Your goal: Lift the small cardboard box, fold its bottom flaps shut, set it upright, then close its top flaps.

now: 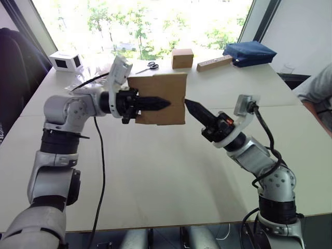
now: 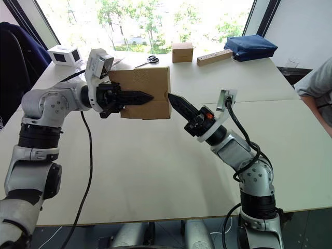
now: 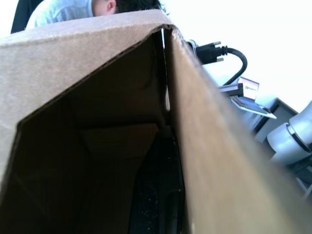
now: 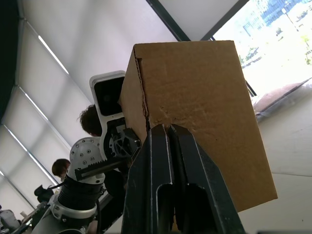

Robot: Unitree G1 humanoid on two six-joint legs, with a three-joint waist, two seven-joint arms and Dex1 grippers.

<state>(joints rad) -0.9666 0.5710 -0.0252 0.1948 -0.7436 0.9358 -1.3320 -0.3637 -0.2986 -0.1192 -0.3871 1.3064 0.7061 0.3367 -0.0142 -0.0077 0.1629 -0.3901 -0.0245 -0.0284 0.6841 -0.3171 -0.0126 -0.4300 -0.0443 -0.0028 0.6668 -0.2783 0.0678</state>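
Tabletop carries nothing in its near half; the box is held clear above it, over the middle, nearer the far edge than the near one. Box is off the surface and lies on its side, open end turned toward the left arm, as the left wrist view looks straight into the hollow interior. Left tool reaches across the box's near face, its fingers clamped on a wall or flap of the box, one finger outside and, judging by the left wrist view, one inside. Right tool has its fingers together, empty, with the tip just beside the box's right-hand vertical edge; contact cannot be confirmed. The governing relation: box lies directly ahead of the right tool's tip, toward the robot's left, so the right arm is the free one and the nearer to the closed end. Which flaps face which arm cannot be told. Judgement: lifting is done; folding of the flaps at the end toward the right arm is done too, and the right tool is placed to press.
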